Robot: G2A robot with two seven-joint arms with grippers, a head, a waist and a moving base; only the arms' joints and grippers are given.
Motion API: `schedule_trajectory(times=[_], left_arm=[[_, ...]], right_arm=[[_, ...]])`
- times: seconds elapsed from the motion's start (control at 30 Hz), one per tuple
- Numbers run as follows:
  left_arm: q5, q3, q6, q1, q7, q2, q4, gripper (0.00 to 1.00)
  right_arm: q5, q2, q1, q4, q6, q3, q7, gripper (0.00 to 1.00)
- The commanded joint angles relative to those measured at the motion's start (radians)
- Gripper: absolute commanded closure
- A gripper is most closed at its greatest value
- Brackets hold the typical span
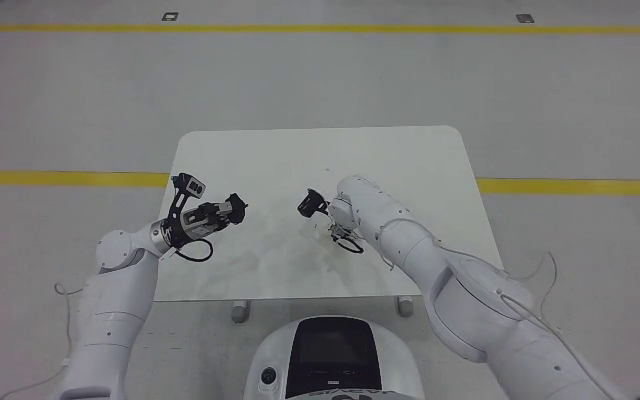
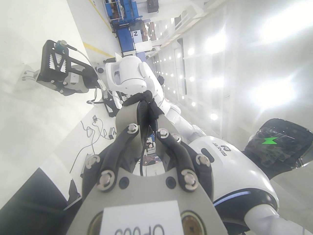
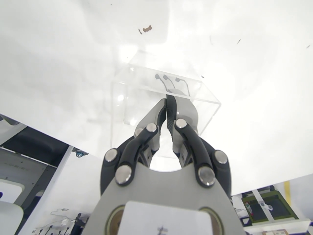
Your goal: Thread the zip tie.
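**Left gripper (image 2: 146, 106) clamped on the tie, right gripper (image 3: 170, 99) closed at the clear box (image 3: 210, 110)**

The left gripper's fingers are pressed together on a thin dark strip, which I take to be the zip tie (image 2: 141, 158). The strip trails back from between the pads toward the wrist. A black bundle (image 2: 146, 98) sits right at the fingertips, and I cannot tell what it is. Gripping the strip lengthwise probably keeps it stiff and aimed, so that an end can be steered.

Reading the table (image 1: 400, 160) as a clock face in the top view, the left gripper hangs out toward 9 o'clock and points toward 3. The right gripper sits near the centre and points almost straight down at the table. A clear gap lies between them. This stance does not yet look like a line-up for feeding one end across.

The right gripper's jaws are together, with nothing visible between the pads. Its tips are down at table level by the clear box, which stands on the table. Small grey hook-shaped marks show through the box, too faint to identify. The closed tips may be steadying the box or pinching something too fine to see.
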Motion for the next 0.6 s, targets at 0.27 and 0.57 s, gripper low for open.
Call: schedule_trajectory(times=[0.27,0.57], left_arm=[[0.000,0.000,0.000,0.000,0.000,0.000,0.000,1.00],[0.000,0.000,0.000,0.000,0.000,0.000,0.000,1.00]], right_arm=[[0.020,0.016,0.011,-0.038,-0.031,0.030,0.044,1.00],[0.096,0.076,0.008,-0.147,-0.031,0.066,0.084,1.00]])
